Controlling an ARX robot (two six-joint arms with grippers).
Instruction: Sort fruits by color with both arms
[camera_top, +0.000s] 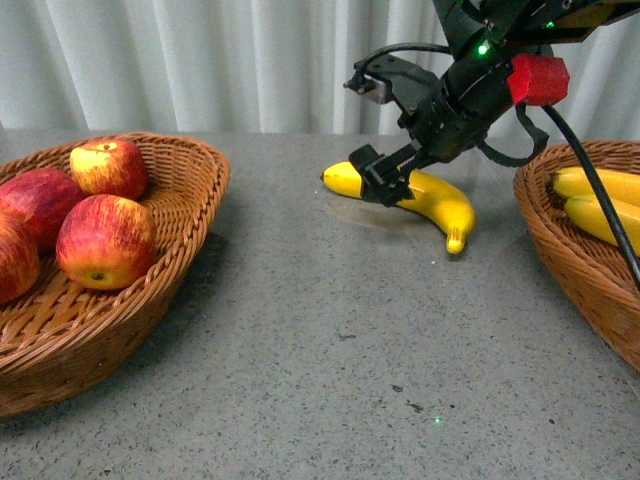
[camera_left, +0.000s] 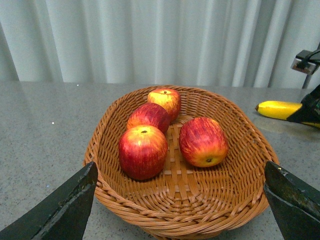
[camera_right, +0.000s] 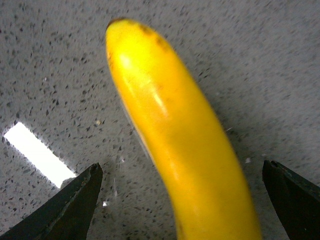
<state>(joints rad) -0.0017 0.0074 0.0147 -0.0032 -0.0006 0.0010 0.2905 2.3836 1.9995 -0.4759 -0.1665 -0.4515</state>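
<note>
right gripper (camera_right: 180, 175): jaws apart, straddling banana (camera_right: 185, 140) | banana: long axis crosswise to jaws, on worktop (camera_top: 300, 330) beside banana basket (camera_top: 565, 265) | left gripper (camera_left: 180, 172): apart, well away

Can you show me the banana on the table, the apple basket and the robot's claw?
banana (camera_top: 440, 203), front view, its yellow middle.
apple basket (camera_top: 190, 210), front view, its woven wall.
right gripper (camera_top: 380, 180), front view, between its fingertips.

My right gripper (camera_top: 380, 178) straddles a banana (camera_top: 440, 205) on the table (camera_top: 320, 330), between the left basket (camera_top: 195, 195) holding apples (camera_top: 105, 240) and the right basket (camera_top: 548, 235) holding more bananas (camera_top: 600, 205).
</note>
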